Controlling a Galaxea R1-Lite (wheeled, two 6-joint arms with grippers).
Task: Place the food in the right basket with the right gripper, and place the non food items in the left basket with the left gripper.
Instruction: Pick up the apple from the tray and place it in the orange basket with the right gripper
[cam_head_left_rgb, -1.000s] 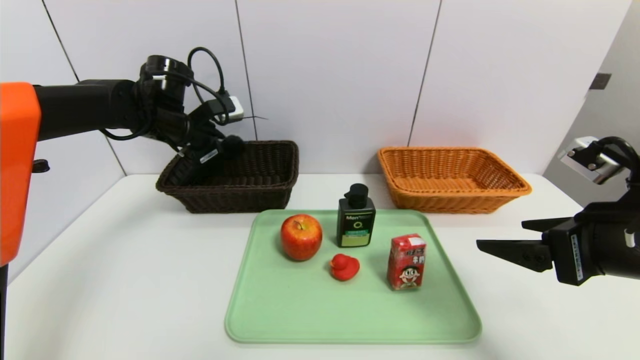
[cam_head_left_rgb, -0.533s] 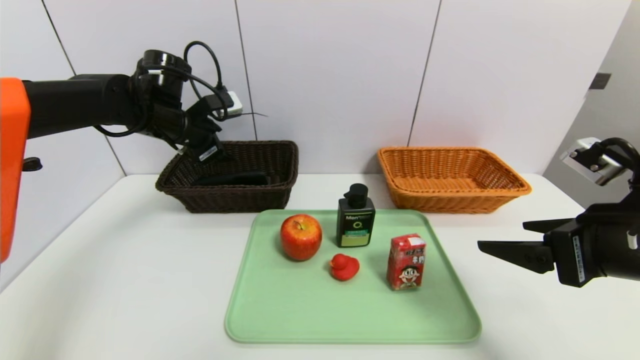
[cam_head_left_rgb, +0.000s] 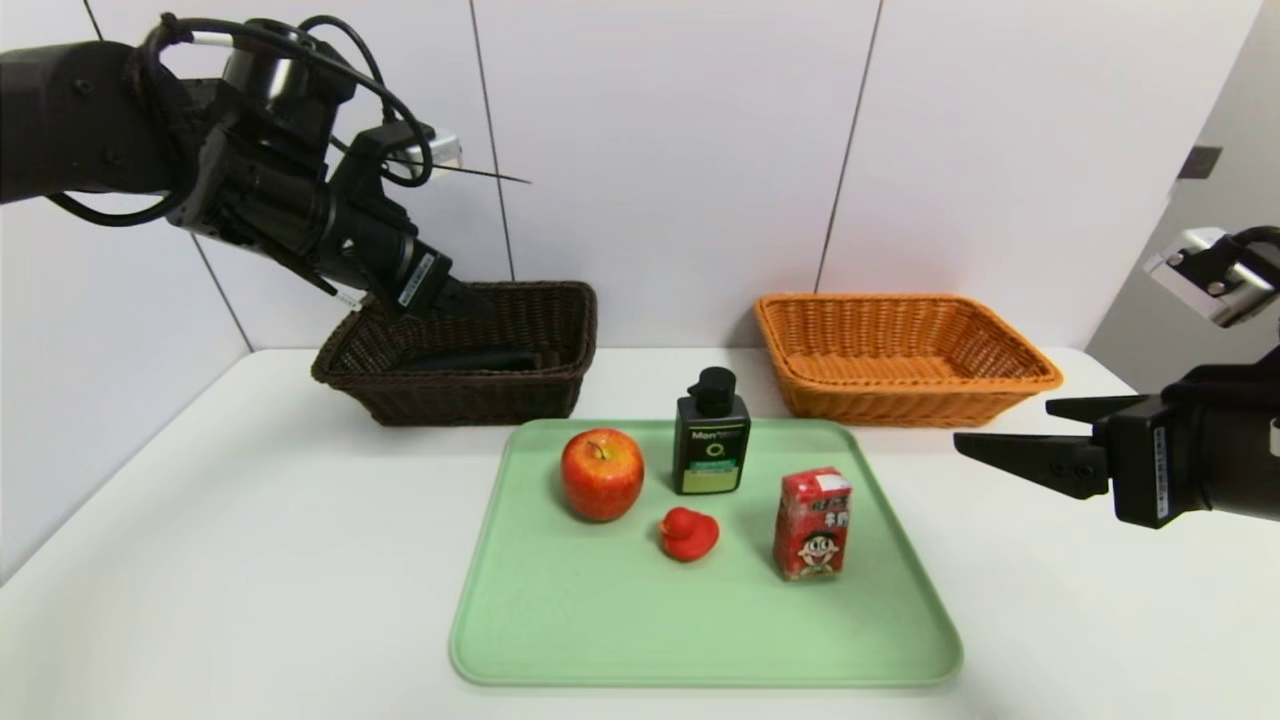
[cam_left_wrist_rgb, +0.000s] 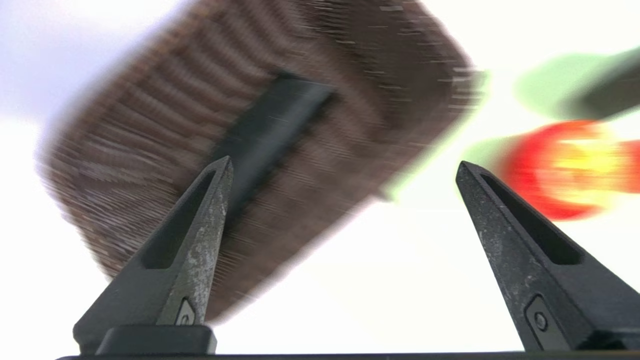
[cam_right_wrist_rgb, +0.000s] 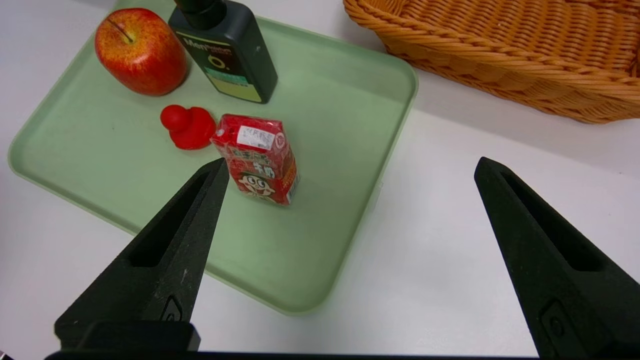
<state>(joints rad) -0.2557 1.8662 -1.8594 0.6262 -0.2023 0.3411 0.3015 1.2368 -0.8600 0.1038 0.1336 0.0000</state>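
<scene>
- Left gripper (cam_head_left_rgb: 455, 297): above the near-left rim of the dark brown basket (cam_head_left_rgb: 520, 395), jaws spread wide, holding nothing.
- Black pouch (cam_head_left_rgb: 470, 358): lies inside that basket; the left wrist view is smeared, so its exact lie is uncertain.
- Right gripper (cam_head_left_rgb: 1000, 435): hovers right of the green tray (cam_head_left_rgb: 600, 640), jaws fully apart, empty.
- Apple (cam_head_left_rgb: 602, 473), pump bottle (cam_head_left_rgb: 712, 440), red duck (cam_head_left_rgb: 688, 533) and drink carton (cam_head_left_rgb: 812, 523): all on the tray.
- Orange basket (cam_head_left_rgb: 1000, 395): behind the tray, to the right.
</scene>
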